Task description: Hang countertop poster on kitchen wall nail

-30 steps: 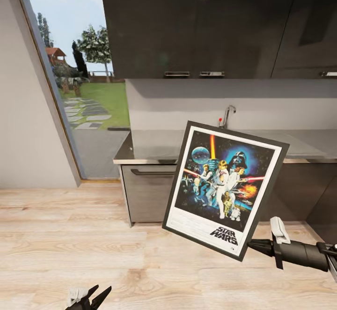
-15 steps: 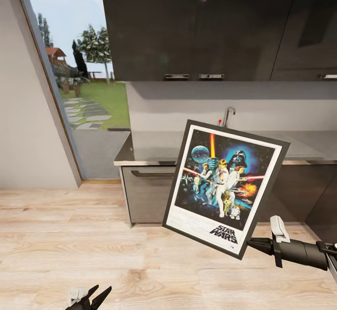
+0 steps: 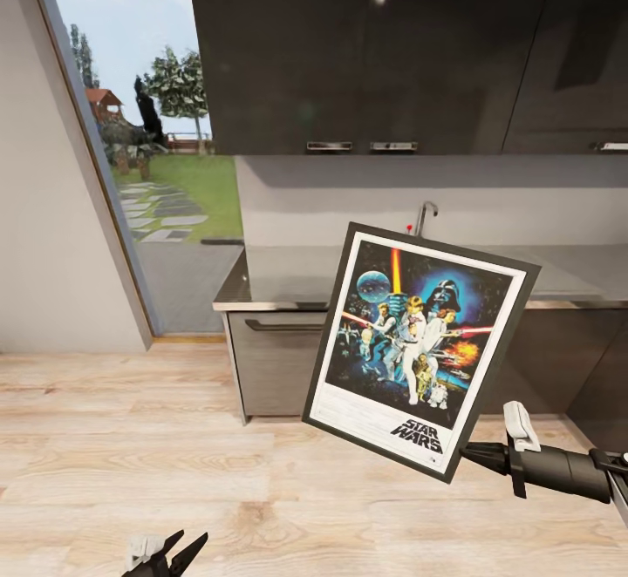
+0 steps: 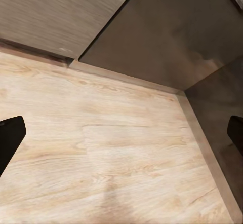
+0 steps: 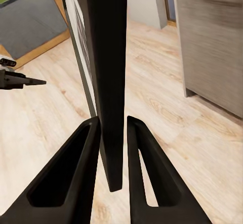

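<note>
In front of the kitchen countertop (image 3: 288, 268), the right pincer (image 3: 475, 453) clamps the tilted poster (image 3: 419, 346); left pincer (image 3: 166, 553) spread apart.

This is a kitchen in a home — a shiny grey countertop (image 3: 288, 276) has a tap (image 3: 425, 215) at the back, with dark cupboards (image 3: 384, 45) above and below. The floor (image 3: 105, 437) is light wood. A big window (image 3: 139, 150) shows grass and trees outside.

kitchen countertop (image 3: 288, 272): glossy grey | tap (image 3: 425, 215) at back | wood floor (image 3: 131, 437) below
</note>
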Motion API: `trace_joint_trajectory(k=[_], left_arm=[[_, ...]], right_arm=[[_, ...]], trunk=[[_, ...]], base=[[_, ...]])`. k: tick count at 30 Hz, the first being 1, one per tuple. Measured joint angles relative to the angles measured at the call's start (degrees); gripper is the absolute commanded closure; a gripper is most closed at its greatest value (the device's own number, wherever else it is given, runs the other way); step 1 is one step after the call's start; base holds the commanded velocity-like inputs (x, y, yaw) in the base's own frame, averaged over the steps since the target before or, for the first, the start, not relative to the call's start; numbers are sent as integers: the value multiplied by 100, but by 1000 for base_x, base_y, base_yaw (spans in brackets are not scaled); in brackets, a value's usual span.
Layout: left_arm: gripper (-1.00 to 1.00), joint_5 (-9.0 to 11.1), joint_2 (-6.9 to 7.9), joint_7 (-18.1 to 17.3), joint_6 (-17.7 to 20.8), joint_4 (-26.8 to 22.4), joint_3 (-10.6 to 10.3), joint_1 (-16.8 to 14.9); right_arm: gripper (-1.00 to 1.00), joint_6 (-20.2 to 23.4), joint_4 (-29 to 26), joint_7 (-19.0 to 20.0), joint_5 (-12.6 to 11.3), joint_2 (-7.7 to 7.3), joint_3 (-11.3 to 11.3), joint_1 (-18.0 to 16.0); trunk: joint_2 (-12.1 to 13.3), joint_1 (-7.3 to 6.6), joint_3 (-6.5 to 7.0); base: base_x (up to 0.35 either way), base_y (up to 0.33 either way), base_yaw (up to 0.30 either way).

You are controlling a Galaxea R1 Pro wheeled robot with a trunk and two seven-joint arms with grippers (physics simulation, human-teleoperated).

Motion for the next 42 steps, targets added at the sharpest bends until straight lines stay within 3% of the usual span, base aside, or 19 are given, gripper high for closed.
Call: trace_joint_trajectory(k=[42], left_arm=[[-100, 0, -2, 4, 9, 0, 0, 1]], right_arm=[[100, -4, -3, 6, -4, 0, 0, 1]], trunk=[[1690, -925, 758]], base=[[0, 0, 0]])
